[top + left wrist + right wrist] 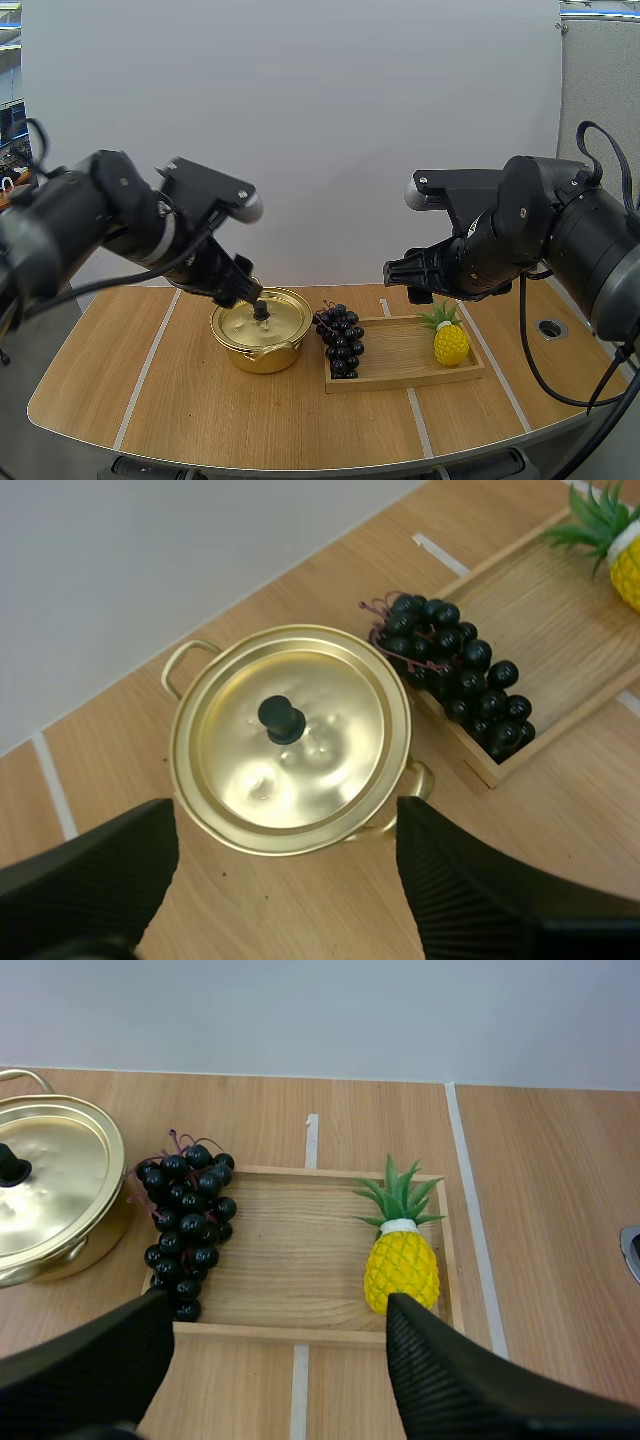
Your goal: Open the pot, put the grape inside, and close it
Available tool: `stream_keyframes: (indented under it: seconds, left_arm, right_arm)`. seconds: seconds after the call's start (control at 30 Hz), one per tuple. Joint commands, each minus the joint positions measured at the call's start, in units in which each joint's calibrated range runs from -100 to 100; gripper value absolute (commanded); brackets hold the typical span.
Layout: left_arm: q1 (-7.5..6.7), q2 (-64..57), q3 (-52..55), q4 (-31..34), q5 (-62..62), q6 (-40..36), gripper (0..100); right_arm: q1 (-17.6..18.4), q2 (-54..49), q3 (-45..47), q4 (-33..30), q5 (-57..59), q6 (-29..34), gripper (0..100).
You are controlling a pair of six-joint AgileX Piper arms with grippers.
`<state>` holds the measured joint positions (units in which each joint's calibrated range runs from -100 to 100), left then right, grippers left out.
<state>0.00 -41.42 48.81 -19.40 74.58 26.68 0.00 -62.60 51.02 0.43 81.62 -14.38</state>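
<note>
Gold pot (258,340) stands on the wooden bench (190,410) with its lid (330,695) on. The left claw (285,830) hovers over it, fingers wide apart and empty. The dark grapes (341,342) lie on the tray (400,352) at the end nearest the pot, a toy pineapple (450,342) farther along. The right claw (278,1312) hangs spread above the tray, holding nothing

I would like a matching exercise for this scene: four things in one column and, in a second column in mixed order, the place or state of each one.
Column one
1. lid
2. grapes
3. pineapple
4. left hand

Column two
a. at the right end of the tray
b. open, above the pot
c. resting on the pot, closing it
d. at the left end of the tray, beside the pot

Pairs: 1-c, 2-d, 3-a, 4-b
</note>
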Motion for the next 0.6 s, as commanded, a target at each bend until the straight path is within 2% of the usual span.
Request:
stream_keyframes:
  seconds: [0.0,0.47,0.57]
  left_arm:
    - [0.03,8.20,-2.31,-3.11,-1.19,4.45,100]
    - [-0.06,29.37,-17.01,-2.99,-1.00,5.84,100]
    - [-1.10,32.20,-18.77,-2.30,-0.61,5.84,100]
  right_arm:
    - [-0.20,-0.32,-0.59,-0.43,-1.18,0.07,100]
    - [-0.20,-0.32,-0.59,-0.43,-1.18,0.07,100]
    - [-0.20,-0.32,-0.59,-0.43,-1.18,0.07,100]
